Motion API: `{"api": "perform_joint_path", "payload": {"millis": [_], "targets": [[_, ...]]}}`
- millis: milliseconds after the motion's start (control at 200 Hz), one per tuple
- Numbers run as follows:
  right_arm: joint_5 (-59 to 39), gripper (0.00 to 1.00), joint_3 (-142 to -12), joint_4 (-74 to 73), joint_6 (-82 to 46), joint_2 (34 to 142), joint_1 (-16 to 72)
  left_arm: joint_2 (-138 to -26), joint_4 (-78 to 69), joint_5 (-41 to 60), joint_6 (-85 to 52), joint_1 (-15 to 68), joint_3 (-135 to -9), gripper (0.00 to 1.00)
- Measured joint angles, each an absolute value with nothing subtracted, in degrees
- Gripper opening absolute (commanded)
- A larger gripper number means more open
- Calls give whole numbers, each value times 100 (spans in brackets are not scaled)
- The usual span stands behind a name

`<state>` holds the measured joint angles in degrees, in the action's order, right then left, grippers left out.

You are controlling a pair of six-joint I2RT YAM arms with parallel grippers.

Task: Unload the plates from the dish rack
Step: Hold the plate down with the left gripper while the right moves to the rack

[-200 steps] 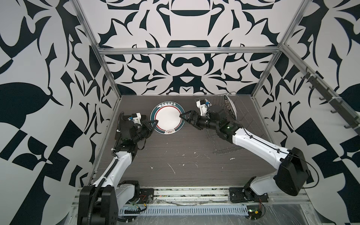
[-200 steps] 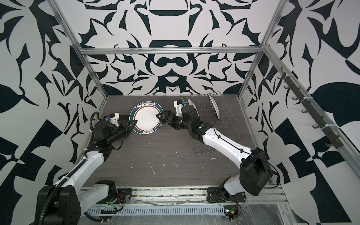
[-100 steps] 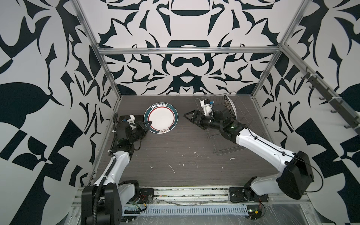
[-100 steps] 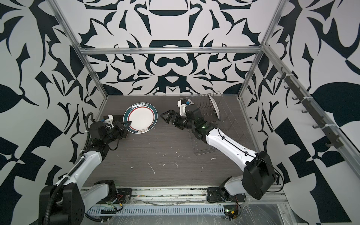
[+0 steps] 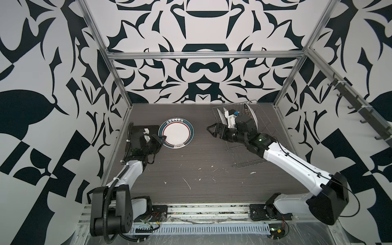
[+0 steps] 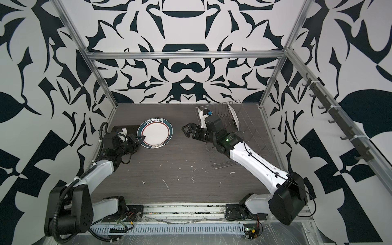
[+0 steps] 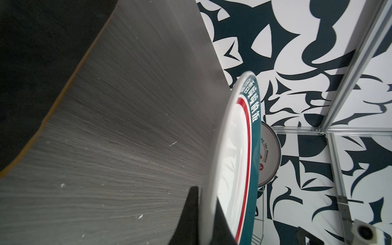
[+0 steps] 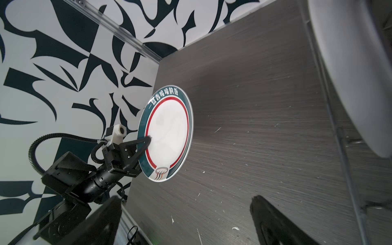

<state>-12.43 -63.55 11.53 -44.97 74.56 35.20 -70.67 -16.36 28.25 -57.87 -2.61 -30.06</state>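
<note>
Dark wood-grain table [image 5: 191, 167], black-and-white patterned walls all round.

Status on the left gripper [image 5: 163, 137]: it is clamped on the rim of the teal-rimmed plate [image 5: 179, 134]. The left wrist view shows one finger [image 7: 191, 212] under the rim and the other on top, pressed together on the edge. The plate runs out ahead of that gripper, face up: white centre, red ring, white lettering on the teal band. The gripped edge is off the table; can't tell whether the far edge touches.

Just beside the left gripper, partly under its wrist, a dark square plate [image 5: 148, 127] lies flat on the table.

On the other side, the right gripper [image 5: 211, 131] has its jaws spread wide with nothing between them, hanging over bare table. The teal-rimmed plate is ahead of it with a clear gap between.

Behind and beneath that wrist sits the dish rack [image 5: 249, 162], wire base on the table, tall end farthest from the gripper. A white plate [image 5: 252, 115] stands on edge at the tall end. A second upright plate [image 8: 350, 74] sits close beside the right wrist, blurred in that wrist's view.
</note>
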Motion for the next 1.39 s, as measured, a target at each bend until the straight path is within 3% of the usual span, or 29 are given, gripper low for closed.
{"api": "perform_joint_path", "payload": {"millis": [585,1395], "targets": [[5,99,-6600,2222,-3496,7043,3332,-8595,-1739,2624,-5496,5,-3308,0],[113,99,-6672,2991,-2934,7054,2744,-9592,-2161,2241,-5398,390,-3972,0]]}}
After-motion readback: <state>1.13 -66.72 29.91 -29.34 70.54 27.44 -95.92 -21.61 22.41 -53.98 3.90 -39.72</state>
